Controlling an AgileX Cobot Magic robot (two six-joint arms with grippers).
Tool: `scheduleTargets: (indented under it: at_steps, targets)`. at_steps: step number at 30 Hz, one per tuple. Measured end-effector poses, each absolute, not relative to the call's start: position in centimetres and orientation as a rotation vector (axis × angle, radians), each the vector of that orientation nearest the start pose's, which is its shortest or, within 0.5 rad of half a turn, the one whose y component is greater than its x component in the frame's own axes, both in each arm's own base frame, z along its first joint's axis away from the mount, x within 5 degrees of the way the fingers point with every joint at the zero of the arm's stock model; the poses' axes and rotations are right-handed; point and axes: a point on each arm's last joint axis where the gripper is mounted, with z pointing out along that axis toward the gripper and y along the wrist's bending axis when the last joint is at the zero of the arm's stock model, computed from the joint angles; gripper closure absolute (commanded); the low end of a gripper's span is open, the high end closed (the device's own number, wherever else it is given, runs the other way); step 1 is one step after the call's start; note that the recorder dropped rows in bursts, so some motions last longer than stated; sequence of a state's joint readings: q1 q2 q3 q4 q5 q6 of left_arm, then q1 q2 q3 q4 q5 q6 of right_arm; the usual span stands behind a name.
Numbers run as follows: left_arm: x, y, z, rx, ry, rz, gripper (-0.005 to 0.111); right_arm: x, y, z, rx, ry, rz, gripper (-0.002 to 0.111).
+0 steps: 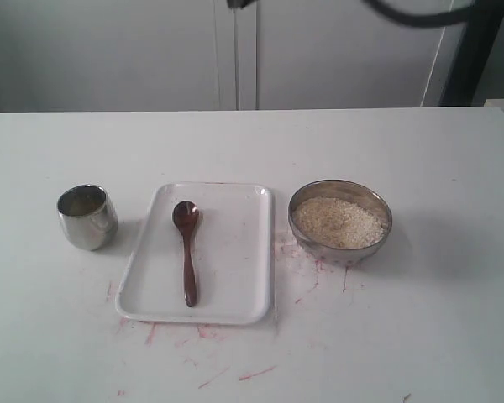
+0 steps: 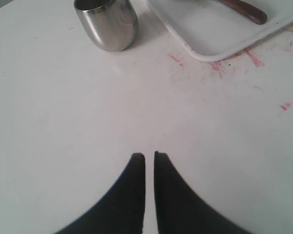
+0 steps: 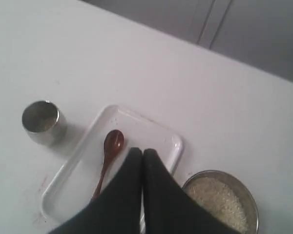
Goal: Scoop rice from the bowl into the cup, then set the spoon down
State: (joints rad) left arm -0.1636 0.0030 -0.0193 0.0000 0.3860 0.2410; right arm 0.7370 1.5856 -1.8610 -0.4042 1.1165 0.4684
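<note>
Seemingly apart: cup (image 1: 86,218), tray edge (image 1: 270,252), bowl (image 1: 340,255).

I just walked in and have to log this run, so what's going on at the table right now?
Nothing is being handled any more. The spoon lies on the white tray. The cup stands to the left of the tray in the exterior view, and the bowl, holding the rice, sits to its right. The left tool is partly open and the right tool is shut; both hold nothing and touch none of these things. The scooping is done.
</note>
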Motion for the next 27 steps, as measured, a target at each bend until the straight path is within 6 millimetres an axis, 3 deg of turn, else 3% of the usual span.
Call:
scheduleTargets:
  at_steps: [8, 14, 20, 27]
  targets:
    - [5.2, -0.9, 18.5, 0.372, 1.816, 0.054, 0.092, 21.2, 14.9, 52.1, -0.341, 2.015, 0.203, 0.108]
    - [5.2, -0.9, 18.5, 0.372, 1.816, 0.054, 0.092, 16.7, 10.7, 55.5, -0.309, 1.872, 0.24, 0.108]
    - [5.2, -0.9, 18.5, 0.372, 1.816, 0.054, 0.092, 12.4, 6.7, 57.6, -0.271, 1.773, 0.276, 0.108]
    - [5.2, -0.9, 18.5, 0.372, 1.816, 0.054, 0.092, 7.6, 2.1, 58.6, -0.253, 1.689, 0.284, 0.108]
